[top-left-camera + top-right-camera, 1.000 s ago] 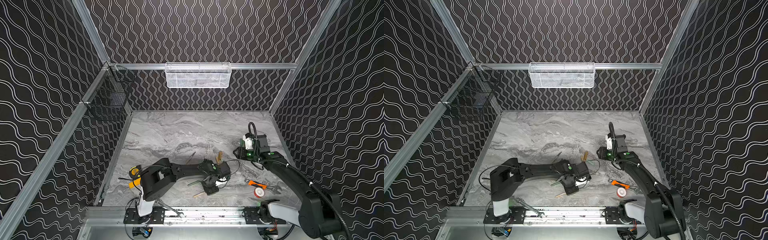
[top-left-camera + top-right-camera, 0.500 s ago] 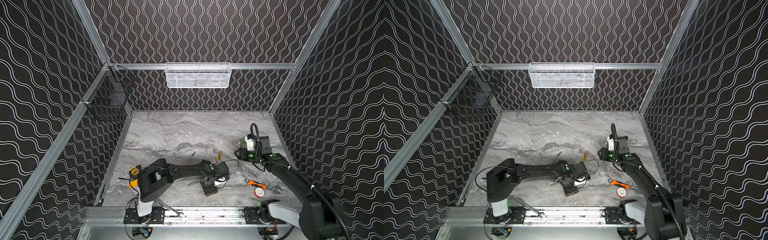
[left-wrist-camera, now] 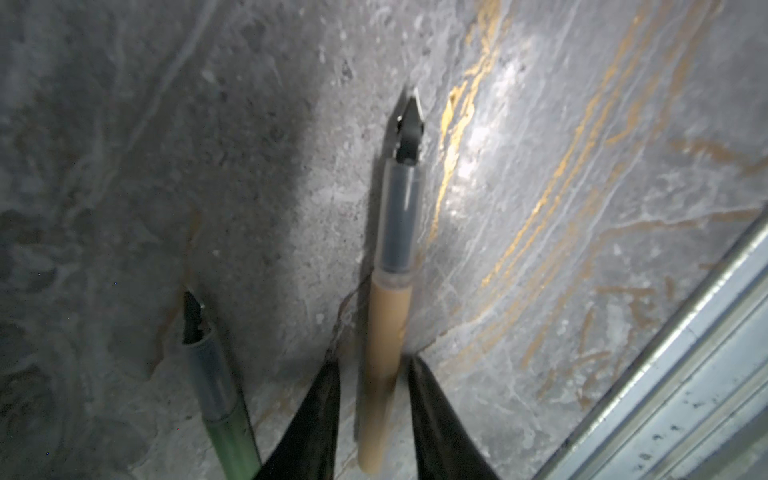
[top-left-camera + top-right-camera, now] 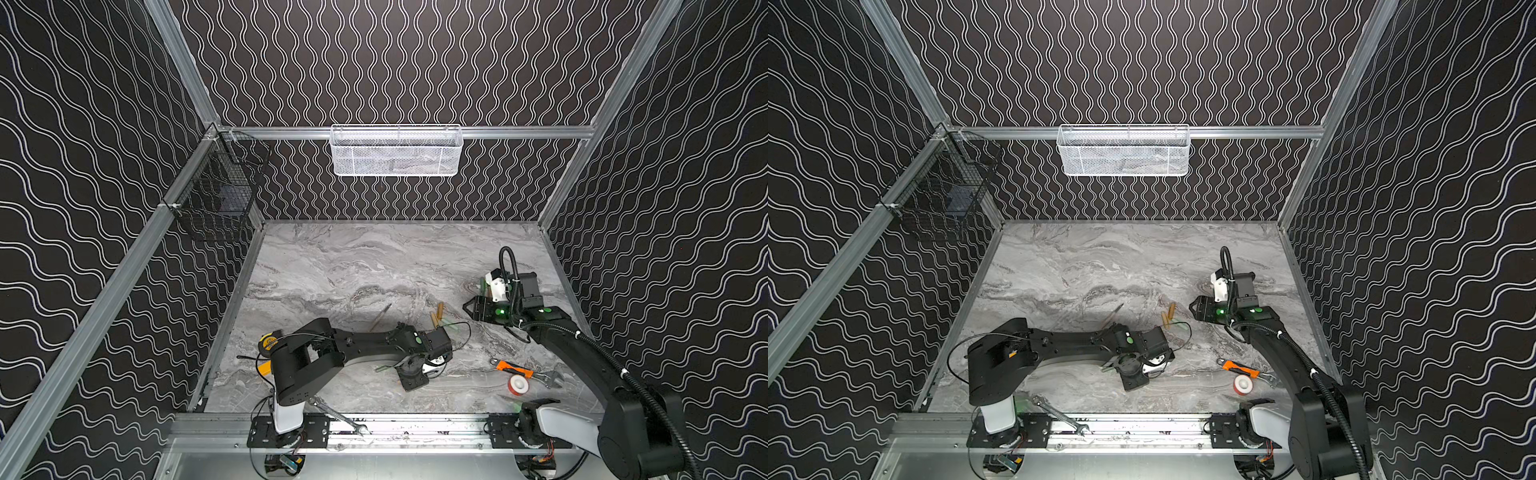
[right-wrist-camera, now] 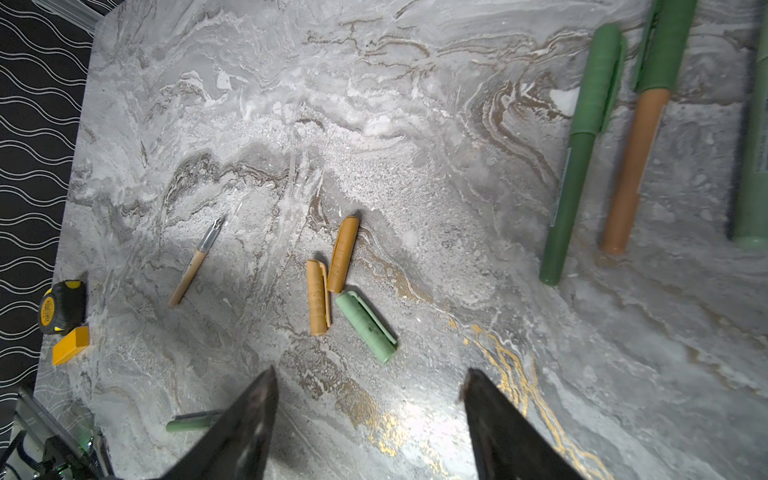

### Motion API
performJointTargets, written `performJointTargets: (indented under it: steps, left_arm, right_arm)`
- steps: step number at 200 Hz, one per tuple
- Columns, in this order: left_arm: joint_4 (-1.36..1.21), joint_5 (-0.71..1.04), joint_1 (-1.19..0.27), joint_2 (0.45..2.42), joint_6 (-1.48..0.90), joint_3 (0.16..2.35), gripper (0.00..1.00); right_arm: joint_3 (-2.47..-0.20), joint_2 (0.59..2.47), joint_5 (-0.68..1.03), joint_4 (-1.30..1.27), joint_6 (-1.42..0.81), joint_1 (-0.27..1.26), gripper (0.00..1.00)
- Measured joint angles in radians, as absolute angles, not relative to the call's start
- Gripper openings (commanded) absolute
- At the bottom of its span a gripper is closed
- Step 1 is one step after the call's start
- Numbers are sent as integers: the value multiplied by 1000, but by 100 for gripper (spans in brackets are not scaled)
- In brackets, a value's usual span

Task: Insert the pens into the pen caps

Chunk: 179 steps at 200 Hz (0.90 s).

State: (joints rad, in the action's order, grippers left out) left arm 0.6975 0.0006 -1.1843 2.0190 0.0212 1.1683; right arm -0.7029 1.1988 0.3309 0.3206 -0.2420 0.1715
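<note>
Tan pen (image 3: 384, 340) lies on the counter (image 3: 582, 208) between the fingers of the left end effector (image 3: 372, 363). The jaws stand narrow around its barrel, with a dark sliver of gap on one side, and its nib points away from them. A green pen (image 3: 220, 399) lies just outside one finger. The right end effector (image 5: 370, 370) hovers wide and empty. Just ahead of its fingertips lies a pale green cap (image 5: 365, 326), then two tan-orange caps (image 5: 318, 297) close together. Farther off to one side is a second tan pen (image 5: 193, 266), and well off to the other side are capped pens (image 5: 582, 158).
</note>
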Motion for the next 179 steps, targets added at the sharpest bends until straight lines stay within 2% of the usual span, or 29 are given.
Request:
performJointTargets:
  steps: [57,94,179]
  left_arm:
    - [659,52,-1188,2009,22,1160,18]
    - [673,151,-1175,1959,25,1149,18]
    - [808,266,-949,1623,25,1119,18]
  right_arm:
    - [-699,1243,334,321,-232,202,73]
    - [-716,1293,299,324,-214,279,73]
    - [-831,1462,113,396,-180,464,68]
